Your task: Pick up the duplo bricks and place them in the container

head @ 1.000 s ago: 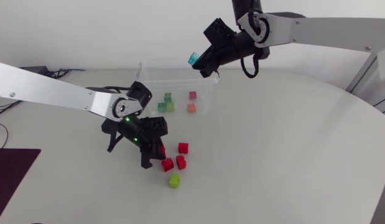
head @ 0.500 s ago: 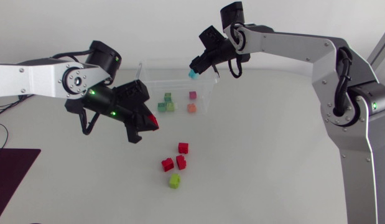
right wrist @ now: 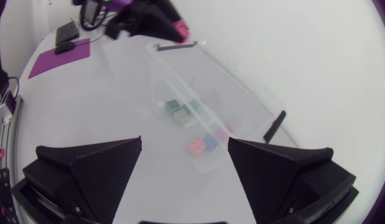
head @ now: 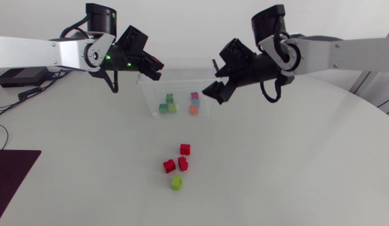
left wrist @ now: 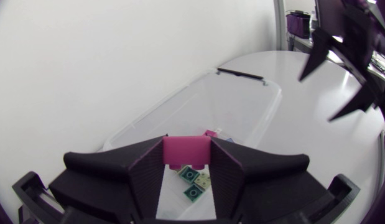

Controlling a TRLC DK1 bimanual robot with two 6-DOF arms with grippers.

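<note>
Pinching a red brick [left wrist: 186, 151] from two sides, the left gripper [head: 150, 63] hangs over the far left corner of the container [head: 181, 85]. Its two broad fingers [left wrist: 145, 177] stand only as far apart as the brick is wide, and each inner face lies flat against one side of it. In the left wrist view the brick sits at the fingertips, with the open container straight below it.

The clear container stands near the far edge of the table [head: 276, 163], about midway along it. Inside lies a cluster of small bricks [head: 171, 107] in green, pink, blue and orange, gathered toward the container's near wall.

The right gripper [head: 218, 88] is just beside the container's right end, above the table. Its fingers [right wrist: 92, 171] are spread wide and touch nothing, with no brick between them. The right wrist view looks out through that gap at the container's near right corner and the bricks in it.

Toward the middle of the table, well apart from the container and from both grippers, lie three loose red bricks [head: 169, 166]. Two of them are just beside each other and the third is a little farther back. A single green brick [head: 176, 182] lies near them, on the side toward the table's near edge.
</note>
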